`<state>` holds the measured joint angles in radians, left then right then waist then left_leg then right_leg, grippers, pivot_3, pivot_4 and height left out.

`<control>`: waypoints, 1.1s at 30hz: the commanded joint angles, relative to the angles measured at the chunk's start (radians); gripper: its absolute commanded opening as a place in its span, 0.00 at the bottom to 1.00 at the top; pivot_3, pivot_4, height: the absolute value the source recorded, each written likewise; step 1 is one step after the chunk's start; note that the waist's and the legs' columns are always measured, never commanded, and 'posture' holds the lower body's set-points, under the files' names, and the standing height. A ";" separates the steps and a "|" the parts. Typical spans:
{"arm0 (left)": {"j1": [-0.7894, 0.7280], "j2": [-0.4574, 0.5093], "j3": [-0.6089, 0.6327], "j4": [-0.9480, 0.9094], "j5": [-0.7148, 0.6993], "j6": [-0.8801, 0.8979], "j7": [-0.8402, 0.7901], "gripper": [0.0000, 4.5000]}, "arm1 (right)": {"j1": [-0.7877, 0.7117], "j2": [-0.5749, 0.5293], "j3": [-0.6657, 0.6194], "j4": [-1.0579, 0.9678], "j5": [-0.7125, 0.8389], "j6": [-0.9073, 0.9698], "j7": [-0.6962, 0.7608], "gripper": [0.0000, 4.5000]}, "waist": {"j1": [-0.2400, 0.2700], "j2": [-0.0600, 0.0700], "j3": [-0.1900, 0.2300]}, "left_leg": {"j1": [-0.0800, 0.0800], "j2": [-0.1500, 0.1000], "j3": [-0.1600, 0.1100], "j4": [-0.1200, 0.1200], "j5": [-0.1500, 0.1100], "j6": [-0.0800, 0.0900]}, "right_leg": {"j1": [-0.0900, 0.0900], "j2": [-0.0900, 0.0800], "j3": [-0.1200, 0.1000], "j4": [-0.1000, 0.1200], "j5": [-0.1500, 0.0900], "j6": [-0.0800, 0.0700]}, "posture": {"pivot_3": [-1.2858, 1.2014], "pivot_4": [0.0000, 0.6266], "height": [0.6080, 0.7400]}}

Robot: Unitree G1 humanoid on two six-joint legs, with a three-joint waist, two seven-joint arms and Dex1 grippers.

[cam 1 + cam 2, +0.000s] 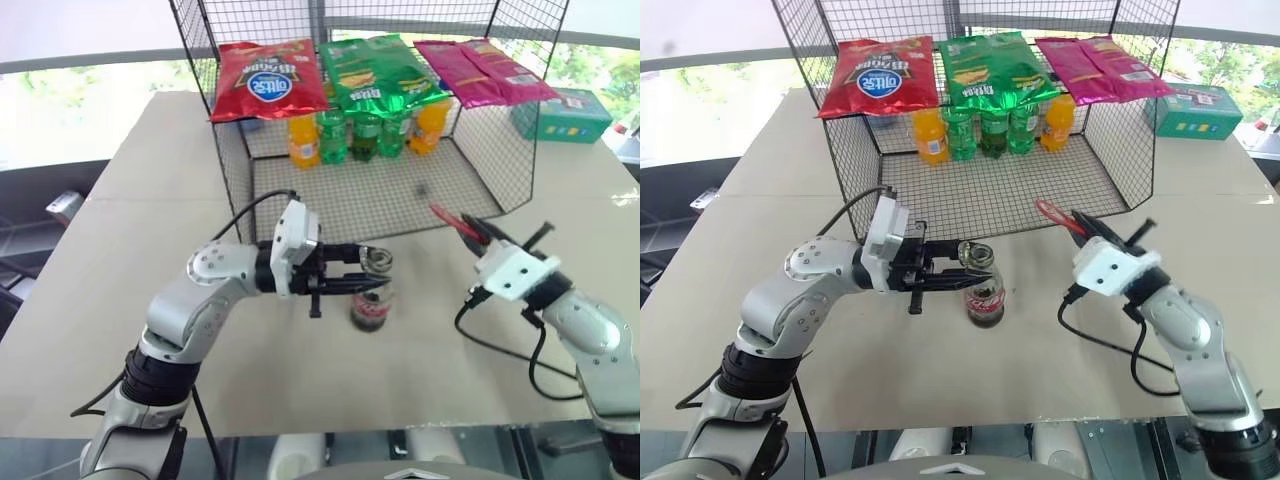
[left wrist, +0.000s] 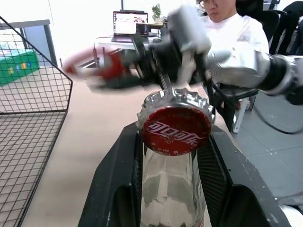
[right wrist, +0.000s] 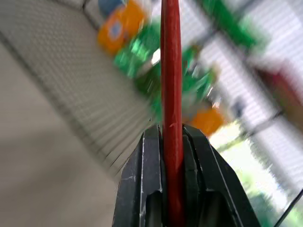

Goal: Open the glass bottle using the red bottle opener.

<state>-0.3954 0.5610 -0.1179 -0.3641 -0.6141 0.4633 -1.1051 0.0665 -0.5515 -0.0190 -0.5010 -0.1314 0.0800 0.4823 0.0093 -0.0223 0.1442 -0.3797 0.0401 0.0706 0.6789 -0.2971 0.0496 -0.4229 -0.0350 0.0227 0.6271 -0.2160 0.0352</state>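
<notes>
Tan table (image 1: 120,300), wire cage (image 1: 500,190) at back w/ soda bottles and snack bags.

Head views: left gripper (image 1: 352,283) reaches in level, fingers clamped round neck of glass bottle (image 1: 371,311), standing upright mid-table. Right gripper (image 1: 1072,228) well apart to the right, pinched tight on red opener (image 1: 1052,215).

Left wrist view: cap (image 2: 176,129) tipped up, looks lifted off the lip, prob. already pried; not fully clear.

Right wrist view: opener handle edge-on between pressed fingers.

Est.: opening nearly done; cap removal left to confirm.
</notes>
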 commanded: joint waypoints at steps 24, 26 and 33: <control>0.023 0.014 0.009 -0.039 -0.020 0.005 0.020 0.65 | -0.053 0.116 -0.057 -0.130 0.494 0.616 0.033 1.00 | 0.002 0.001 0.001 | -0.002 -0.001 -0.004 0.000 0.000 0.000 | 0.000 0.002 -0.004 0.001 0.000 0.000 | 0.52 0.24 1.00; 0.022 0.015 0.017 -0.049 -0.030 0.013 0.022 0.85 | -0.053 0.115 -0.053 -0.126 0.497 0.606 0.032 1.00 | 0.002 0.001 0.001 | -0.002 -0.001 -0.004 0.000 0.000 0.000 | 0.000 0.002 -0.004 0.000 0.000 0.000 | 0.52 0.24 1.00; 0.067 0.040 0.114 -0.117 -0.142 0.087 0.073 0.99 | -0.047 0.109 -0.071 -0.119 0.501 0.556 0.035 1.00 | 0.000 0.001 0.001 | -0.002 -0.001 -0.005 0.000 0.000 0.000 | 0.000 0.001 -0.004 0.000 0.000 0.000 | 0.52 0.24 1.00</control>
<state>-0.3357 0.5903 -0.0525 -0.4341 -0.7117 0.5345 -1.0520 0.0212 -0.4316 -0.0599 -0.5878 0.3605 0.6724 0.5148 0.0095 -0.0212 0.1451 -0.3814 0.0395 0.0660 0.6790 -0.2971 0.0496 -0.4232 -0.0335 0.0191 0.6275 -0.2158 0.0354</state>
